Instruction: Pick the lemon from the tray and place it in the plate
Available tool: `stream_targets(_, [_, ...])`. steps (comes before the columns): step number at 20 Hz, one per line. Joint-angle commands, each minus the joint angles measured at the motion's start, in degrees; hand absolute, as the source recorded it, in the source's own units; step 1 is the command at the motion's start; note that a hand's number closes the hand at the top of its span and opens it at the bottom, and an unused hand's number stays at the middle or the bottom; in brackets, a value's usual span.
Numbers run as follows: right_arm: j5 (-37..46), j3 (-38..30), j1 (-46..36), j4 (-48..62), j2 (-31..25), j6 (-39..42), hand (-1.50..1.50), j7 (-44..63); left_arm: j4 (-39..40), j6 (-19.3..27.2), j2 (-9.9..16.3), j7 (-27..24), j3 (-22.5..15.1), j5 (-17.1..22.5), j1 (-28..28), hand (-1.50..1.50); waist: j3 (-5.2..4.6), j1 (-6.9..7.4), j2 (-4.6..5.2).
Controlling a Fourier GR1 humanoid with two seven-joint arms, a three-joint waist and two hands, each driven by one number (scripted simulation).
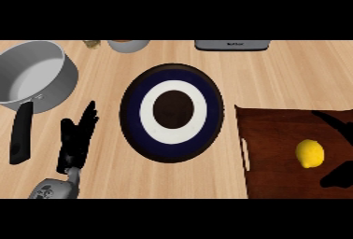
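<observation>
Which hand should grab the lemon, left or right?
Right, probably: the lemon lies on the tray at the view's right. The left hand rests open beyond the plate; the right hand isn't visible.

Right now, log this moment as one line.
lemon: on tray | plate: bare | left hand: open, resting | right hand: unseen

Lemon (310, 153) lies on tray (276, 140), beside plate (172, 112).

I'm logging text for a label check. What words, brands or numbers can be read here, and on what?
Grey appliance at the counter's far edge: a short dark marking on its front, too blurred to read.
Saucepan, plate, tray, lemon: no text visible.
</observation>
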Motion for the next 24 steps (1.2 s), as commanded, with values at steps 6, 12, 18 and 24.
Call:
stream_targets(6, [6.5, -3.85, -1.31, 4.61, 6.04, 3.91, -1.5, -3.63, -2.34, -5.14, 0.07, -0.35, 4.74, -0.94, 3.21, 0.0, 0.0, 0.04, -0.02])
stream_targets(12, [11.03, -4.37, 1.87, 1.26, 10.28, 4.56, -1.5, -2.65, -5.86, -3.8, -2.61, 1.26, 4.18, -5.47, 4.56, 0.0, -0.01, -0.09, -0.06])
stream_targets(18, [16.35, -2.33, -3.95, 6.07, 12.01, 4.42, 1.5, -4.5, -5.52, -3.32, -3.91, 5.99, 5.25, -6.01, 0.14, 0.0, 0.0, 0.12, -0.02])
stream_targets(24, [22.5, -4.17, -0.33, 8.05, 12.62, -1.73, 1.5, -13.84, -7.24, -7.73, -3.41, 3.08, 6.39, -5.82, 5.28, 0.0, 0.0, -0.02, -0.05])
